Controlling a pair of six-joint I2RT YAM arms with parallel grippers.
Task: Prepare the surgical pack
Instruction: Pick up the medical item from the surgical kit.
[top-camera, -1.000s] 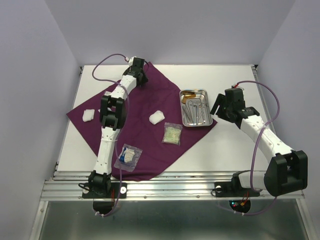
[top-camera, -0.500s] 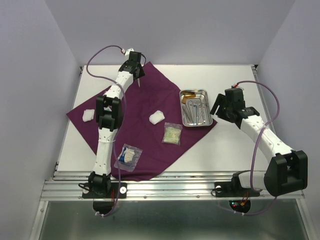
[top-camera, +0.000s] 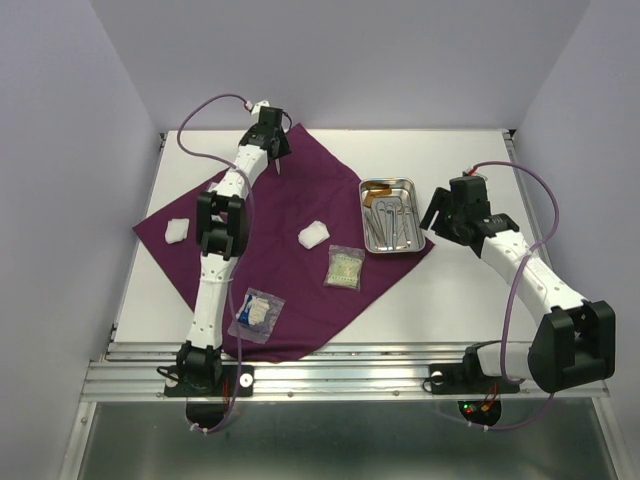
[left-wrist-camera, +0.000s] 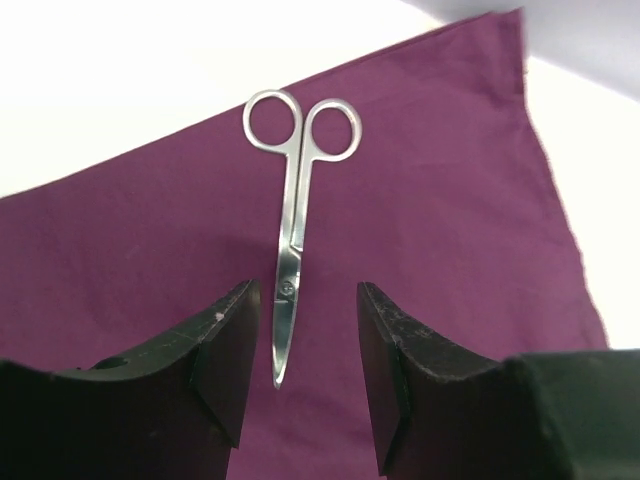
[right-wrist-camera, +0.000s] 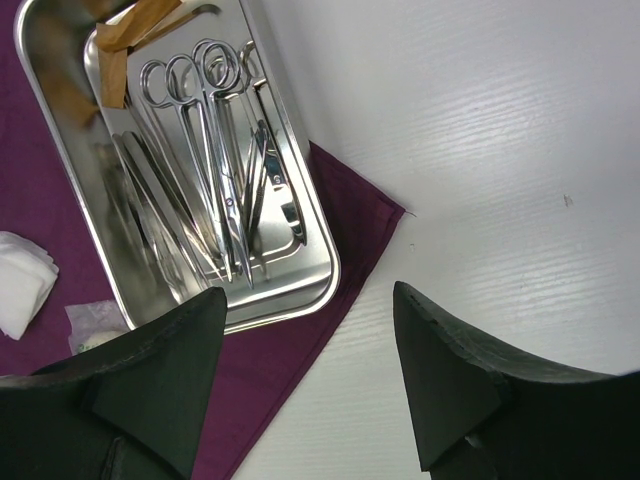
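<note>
Left pincer (left-wrist-camera: 308, 295) hangs over the far corner of the purple cloth (left-wrist-camera: 450, 200), jaws apart. The scissors (left-wrist-camera: 292, 240) lie flat on the cloth, tip between the fingers but touching neither. Right pincer (right-wrist-camera: 308, 300) is spread wide too, gripping nothing, above a corner of the steel tray (right-wrist-camera: 285, 303) of instruments. Two gauze pads (top-camera: 314, 235) and two clear packets (top-camera: 345, 268) sit on the cloth. The packet print is too small to read.
</note>
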